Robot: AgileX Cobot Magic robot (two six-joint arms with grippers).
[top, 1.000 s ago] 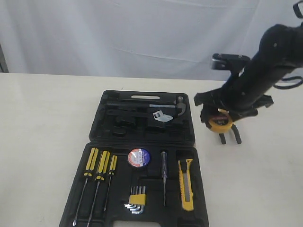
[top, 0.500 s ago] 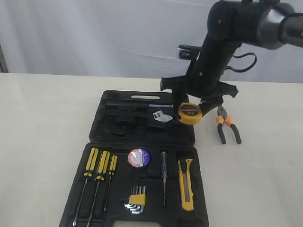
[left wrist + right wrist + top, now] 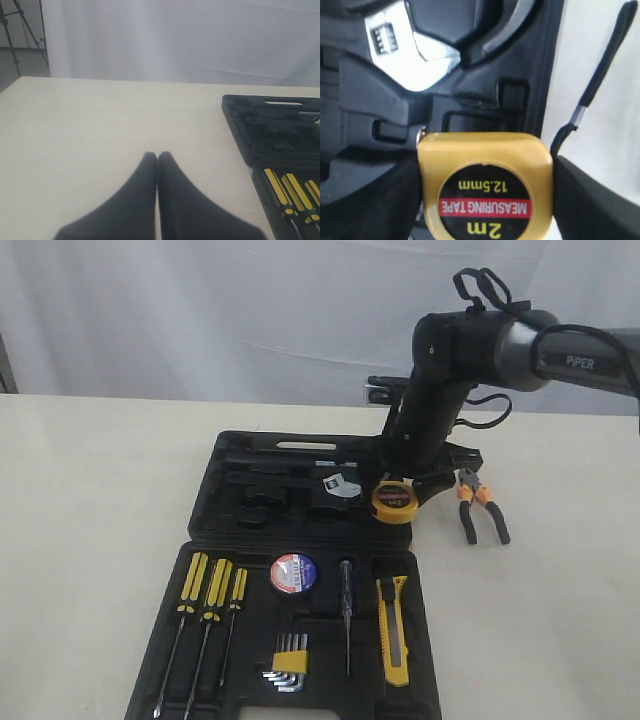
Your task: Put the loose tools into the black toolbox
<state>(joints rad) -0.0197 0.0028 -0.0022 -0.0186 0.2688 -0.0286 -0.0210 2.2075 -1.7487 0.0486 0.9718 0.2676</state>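
The black toolbox (image 3: 230,540) lies open in the middle of the table. My right gripper (image 3: 396,502) is shut on the yellow tape measure (image 3: 394,501) and holds it over the right edge of the toolbox's far half (image 3: 365,125); the tape measure (image 3: 485,185) fills the right wrist view between the two fingers. The orange-handled pliers (image 3: 478,502) lie on the table right of the box. The tape roll (image 3: 294,573) and the utility knife (image 3: 393,629) sit in the near half. My left gripper (image 3: 158,156) is shut and empty over bare table, left of the toolbox (image 3: 272,130).
Yellow-handled screwdrivers (image 3: 205,615), a hex key set (image 3: 287,661) and a slim tester screwdriver (image 3: 346,615) lie in the near half. An adjustable wrench (image 3: 343,485) and a hammer sit in the far half. A white curtain hangs behind the table.
My right arm has carried the tape measure leftwards from beside the pliers to over the toolbox's right edge, then lowered it slightly. The pliers, formerly half hidden, now show fully.
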